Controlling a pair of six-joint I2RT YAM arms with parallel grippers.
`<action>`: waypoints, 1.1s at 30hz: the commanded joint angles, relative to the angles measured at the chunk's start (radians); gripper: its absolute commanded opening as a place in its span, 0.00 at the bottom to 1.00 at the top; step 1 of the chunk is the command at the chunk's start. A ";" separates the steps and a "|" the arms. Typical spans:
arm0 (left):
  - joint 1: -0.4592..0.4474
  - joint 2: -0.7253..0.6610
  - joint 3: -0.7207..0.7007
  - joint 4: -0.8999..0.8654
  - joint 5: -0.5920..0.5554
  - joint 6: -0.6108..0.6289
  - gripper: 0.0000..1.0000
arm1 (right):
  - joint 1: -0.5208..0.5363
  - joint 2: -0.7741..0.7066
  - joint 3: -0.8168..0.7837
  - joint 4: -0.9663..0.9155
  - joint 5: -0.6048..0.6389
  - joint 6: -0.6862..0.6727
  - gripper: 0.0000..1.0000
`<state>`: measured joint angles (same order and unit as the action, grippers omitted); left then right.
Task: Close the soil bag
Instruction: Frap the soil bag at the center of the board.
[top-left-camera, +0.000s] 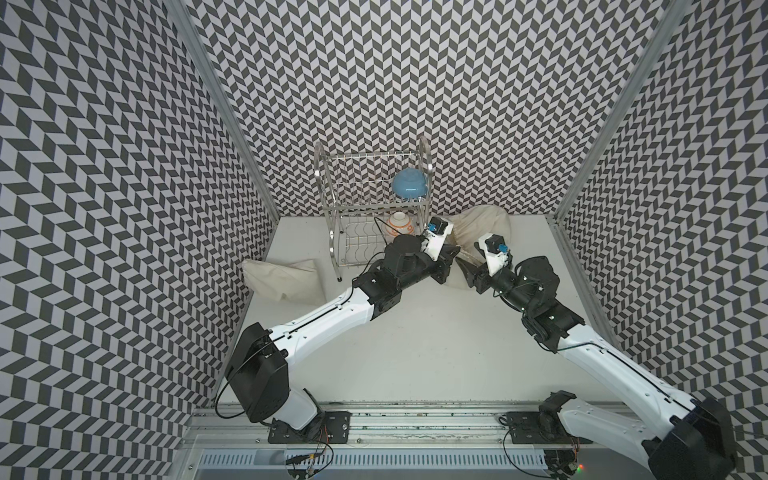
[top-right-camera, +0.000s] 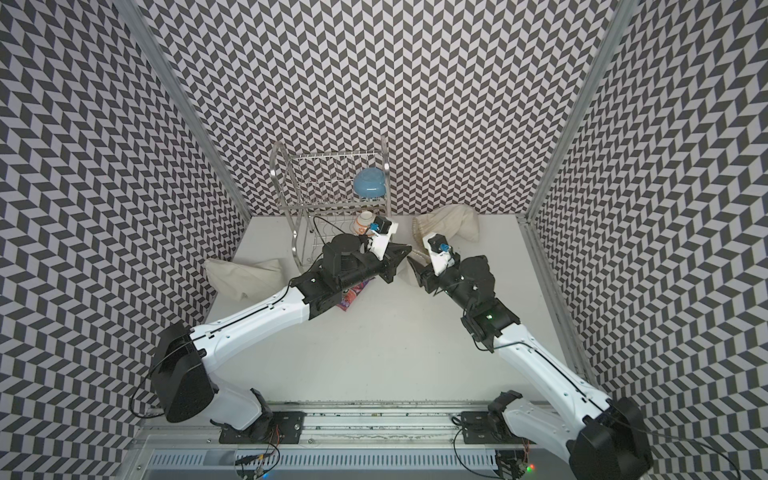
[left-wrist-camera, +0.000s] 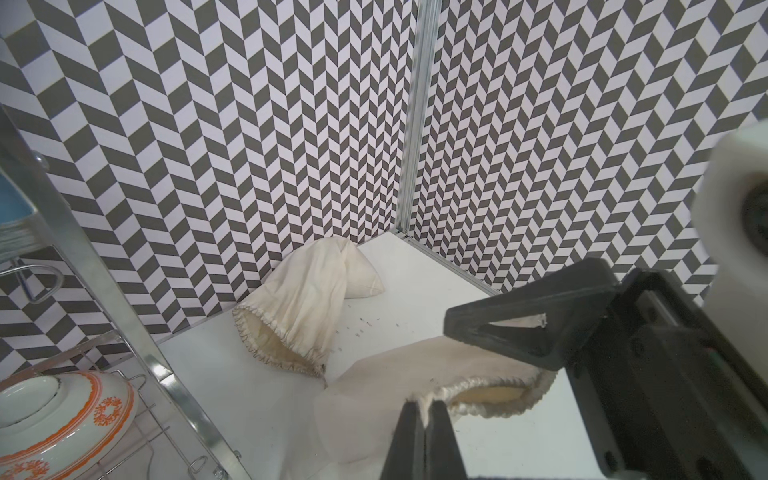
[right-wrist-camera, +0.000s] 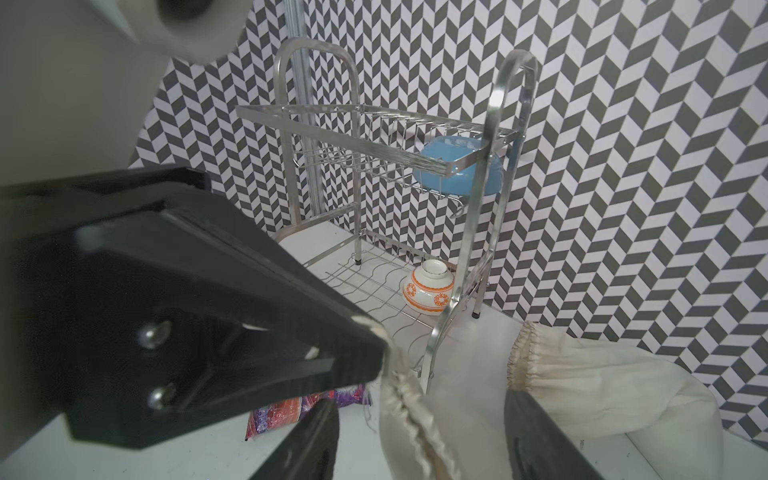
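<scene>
The soil bag (left-wrist-camera: 415, 361) is a cream cloth sack with a ruffled drawstring rim, held up by its rim above the white table between my two arms. It shows partly in a top view (top-right-camera: 405, 276). My left gripper (left-wrist-camera: 426, 409) is shut on one end of that rim, and its black tip (right-wrist-camera: 376, 345) also shows in the right wrist view. My right gripper (right-wrist-camera: 419, 440) is open. The gathered rim of the bag (right-wrist-camera: 407, 424) runs between its two fingers without either pressing on it. In both top views the two gripper tips nearly meet, left (top-left-camera: 455, 251) and right (top-left-camera: 459, 264).
A metal dish rack (right-wrist-camera: 345, 139) stands at the back, with a blue bowl (top-left-camera: 409, 187) on its upper shelf and an orange-patterned bowl (top-left-camera: 399, 224) below. Two more cream cloth bags lie at the left (top-left-camera: 286, 282) and back right (top-left-camera: 482, 226). A colourful packet (top-right-camera: 353, 295) lies under the left arm.
</scene>
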<state>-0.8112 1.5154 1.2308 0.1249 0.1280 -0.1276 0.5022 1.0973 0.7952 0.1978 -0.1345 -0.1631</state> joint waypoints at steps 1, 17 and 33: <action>-0.001 -0.049 0.034 0.000 0.025 -0.009 0.00 | 0.009 0.053 0.067 -0.004 0.023 -0.055 0.58; 0.201 -0.383 -0.118 0.087 -0.069 -0.097 0.00 | -0.231 0.078 -0.012 -0.051 0.369 0.175 0.27; 0.202 -0.275 0.003 0.089 0.161 -0.202 0.00 | 0.114 0.048 0.143 0.051 0.113 -0.151 0.81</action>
<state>-0.6140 1.2369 1.1957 0.1715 0.2581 -0.3088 0.5892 1.1152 0.8661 0.2382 -0.0330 -0.2657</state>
